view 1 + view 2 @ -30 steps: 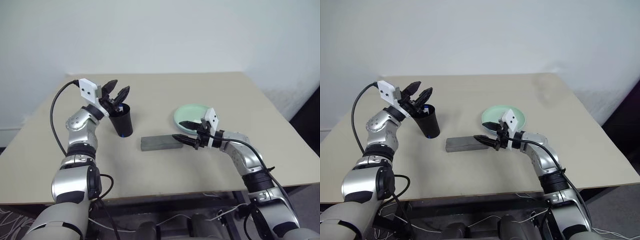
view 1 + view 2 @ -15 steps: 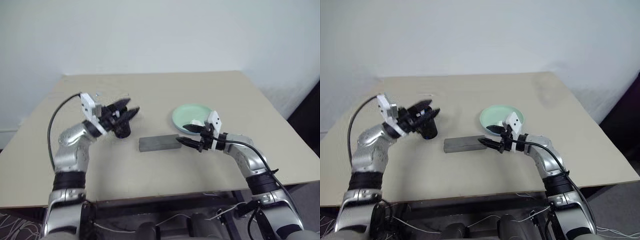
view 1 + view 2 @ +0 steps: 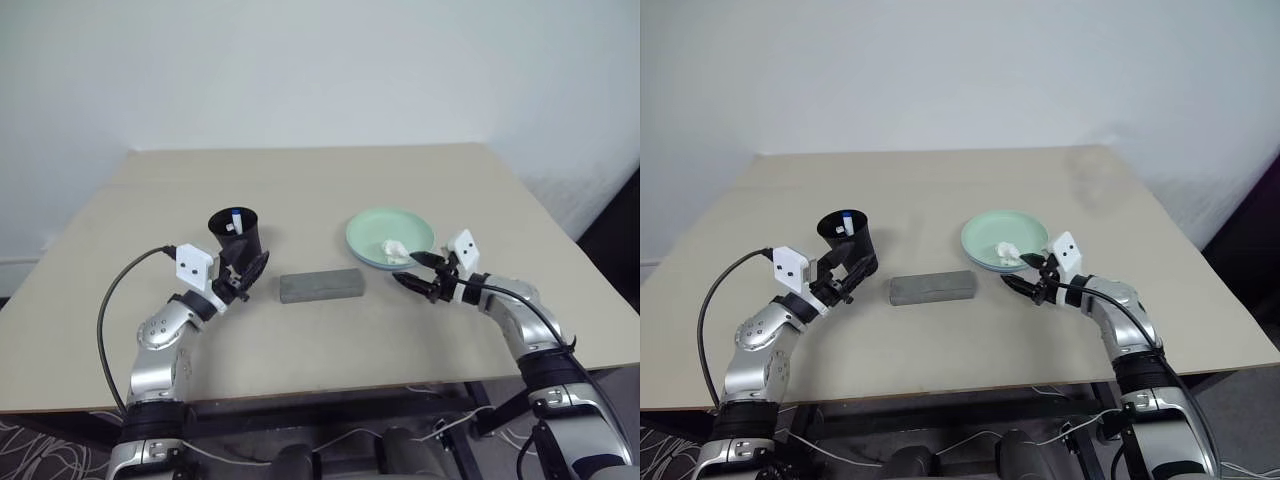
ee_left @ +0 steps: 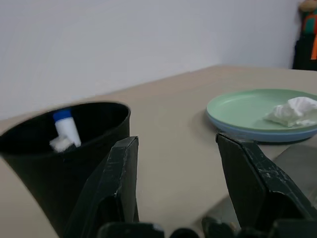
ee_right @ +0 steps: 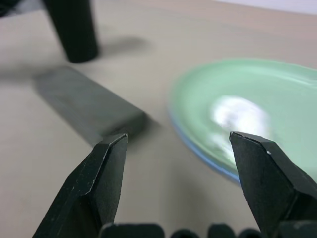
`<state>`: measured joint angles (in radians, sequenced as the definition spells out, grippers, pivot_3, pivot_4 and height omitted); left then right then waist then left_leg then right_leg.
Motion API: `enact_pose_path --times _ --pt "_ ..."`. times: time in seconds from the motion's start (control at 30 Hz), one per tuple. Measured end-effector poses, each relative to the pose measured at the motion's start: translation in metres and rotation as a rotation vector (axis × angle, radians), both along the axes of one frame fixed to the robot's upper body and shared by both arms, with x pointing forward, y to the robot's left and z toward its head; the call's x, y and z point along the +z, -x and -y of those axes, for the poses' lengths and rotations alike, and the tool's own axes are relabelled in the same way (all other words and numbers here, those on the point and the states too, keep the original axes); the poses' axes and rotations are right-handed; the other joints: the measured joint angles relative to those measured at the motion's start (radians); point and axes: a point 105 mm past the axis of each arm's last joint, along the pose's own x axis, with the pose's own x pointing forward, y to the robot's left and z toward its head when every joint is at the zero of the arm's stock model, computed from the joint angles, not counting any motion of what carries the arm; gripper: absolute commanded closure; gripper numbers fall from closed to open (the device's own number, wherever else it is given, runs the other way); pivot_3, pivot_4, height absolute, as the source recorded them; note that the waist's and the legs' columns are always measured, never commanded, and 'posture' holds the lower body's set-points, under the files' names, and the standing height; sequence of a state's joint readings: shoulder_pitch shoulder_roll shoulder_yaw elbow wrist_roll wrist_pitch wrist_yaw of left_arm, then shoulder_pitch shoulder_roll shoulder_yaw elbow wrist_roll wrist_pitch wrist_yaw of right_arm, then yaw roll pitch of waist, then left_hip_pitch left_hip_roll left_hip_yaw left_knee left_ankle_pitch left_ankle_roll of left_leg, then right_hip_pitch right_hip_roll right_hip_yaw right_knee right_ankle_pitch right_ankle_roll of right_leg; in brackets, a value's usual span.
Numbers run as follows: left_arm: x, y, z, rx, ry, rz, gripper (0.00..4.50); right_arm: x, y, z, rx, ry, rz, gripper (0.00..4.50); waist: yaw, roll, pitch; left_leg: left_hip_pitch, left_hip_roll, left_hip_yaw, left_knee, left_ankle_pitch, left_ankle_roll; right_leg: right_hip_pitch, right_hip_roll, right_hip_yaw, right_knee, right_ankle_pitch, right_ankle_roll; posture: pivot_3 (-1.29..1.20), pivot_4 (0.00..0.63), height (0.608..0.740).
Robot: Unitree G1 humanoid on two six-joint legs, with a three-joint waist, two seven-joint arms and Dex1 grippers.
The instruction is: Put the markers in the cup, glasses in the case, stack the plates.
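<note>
Beige table (image 3: 330, 180). Mint green round plastic plate (image 3: 390, 232) stacked on light blue one, right of centre, white lump (image 3: 392, 248) on top. Grey rectangular hard-shell case (image 3: 321, 285) shut, centre. Black tapered plastic cup (image 3: 236, 233) left, white markers (image 4: 67, 130) inside. Left gripper (image 3: 250, 270) near cup, fingers spread, empty. Right gripper (image 3: 412, 270) by plates, fingers spread, empty.

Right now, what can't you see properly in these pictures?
- Glasses: the grey case is shut, so its lid hides whatever is inside.
- Second marker: the cup wall hides all but one blue-capped marker in the left wrist view.
- White lump on the plates: blurred in the right wrist view.
</note>
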<state>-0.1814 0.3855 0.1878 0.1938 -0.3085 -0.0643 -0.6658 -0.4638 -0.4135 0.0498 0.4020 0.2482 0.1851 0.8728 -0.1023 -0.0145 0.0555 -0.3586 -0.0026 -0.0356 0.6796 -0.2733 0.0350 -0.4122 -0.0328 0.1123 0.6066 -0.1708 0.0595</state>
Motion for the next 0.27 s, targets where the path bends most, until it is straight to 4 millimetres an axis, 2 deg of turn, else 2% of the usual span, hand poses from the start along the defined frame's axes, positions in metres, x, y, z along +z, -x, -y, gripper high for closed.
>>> enact_pose_path --times 0.27 --pt "-0.020 0.010 -0.008 0.105 0.008 -0.033 1.90 -0.009 0.002 0.006 -0.018 0.016 -0.018 0.91 0.001 0.000 0.000 0.000 0.000 0.000 0.001 0.000 0.000 0.001 0.000 0.001 0.000 -0.001 -0.001 0.00 0.000 0.737"
